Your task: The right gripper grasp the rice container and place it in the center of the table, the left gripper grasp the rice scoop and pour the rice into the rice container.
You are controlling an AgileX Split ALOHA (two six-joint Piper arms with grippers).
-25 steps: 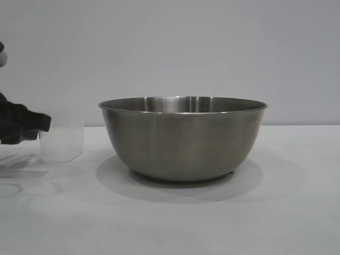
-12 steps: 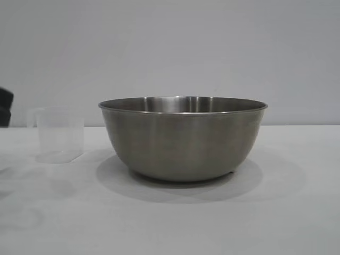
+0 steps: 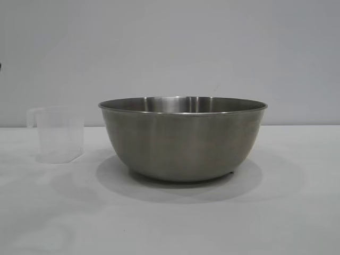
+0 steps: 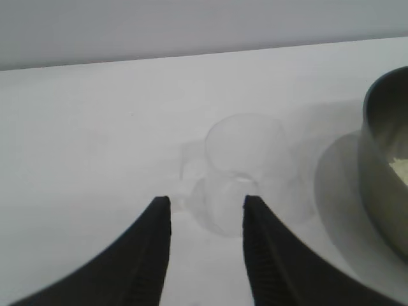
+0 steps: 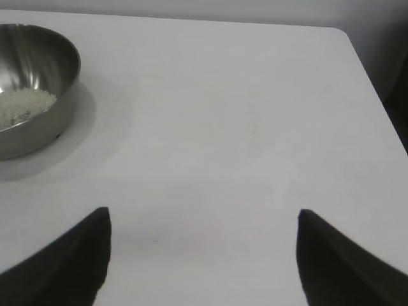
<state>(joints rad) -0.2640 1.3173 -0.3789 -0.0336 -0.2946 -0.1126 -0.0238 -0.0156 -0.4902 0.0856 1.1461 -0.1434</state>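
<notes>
Now the bowl (image 3: 183,139) sits upright in the middle of the table (image 3: 170,223), and the right wrist view shows rice (image 5: 22,105) lying as a whitish patch on its floor. A sliver of the same grains shows over the rim in the left wrist view.

Beside it, toward the left arm's side, the scoop (image 3: 58,134) stands upright on the table — clear plastic, loop handle turned away from the bowl, near the bowl but apart from it. It looks empty, though the plastic is too faint to be sure.

The left gripper (image 4: 207,207) hangs above and short of the scoop, fingers parted with a gap between them and nothing in it; the scoop (image 4: 242,172) shows beyond the tips, untouched. It is out of the exterior view.

The right gripper (image 5: 204,220) sits well away from the bowl over bare table — fingers spread wide, holding nothing.
</notes>
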